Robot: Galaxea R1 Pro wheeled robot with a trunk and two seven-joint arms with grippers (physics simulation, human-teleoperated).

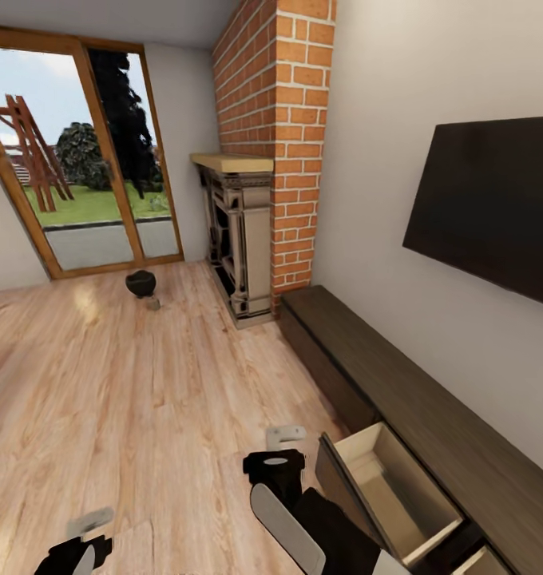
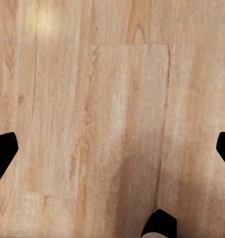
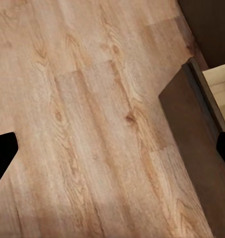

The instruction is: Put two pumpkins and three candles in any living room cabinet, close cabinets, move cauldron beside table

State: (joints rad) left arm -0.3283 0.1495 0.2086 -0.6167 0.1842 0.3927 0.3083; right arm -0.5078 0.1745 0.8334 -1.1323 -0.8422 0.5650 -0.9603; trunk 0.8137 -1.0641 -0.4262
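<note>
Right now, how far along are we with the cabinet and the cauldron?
Done: a cabinet drawer is pulled open, and what shows of its inside looks bare. In hand: nothing; both the left gripper and right gripper are open over bare floor. Left: the cauldron sits by the glass door with a small object beside it, possibly a candle; loading and closing remain.

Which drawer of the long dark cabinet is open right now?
The drawer beside the right tool, pulled out showing its beige inside; the front nearer the fireplace is shut.
</note>
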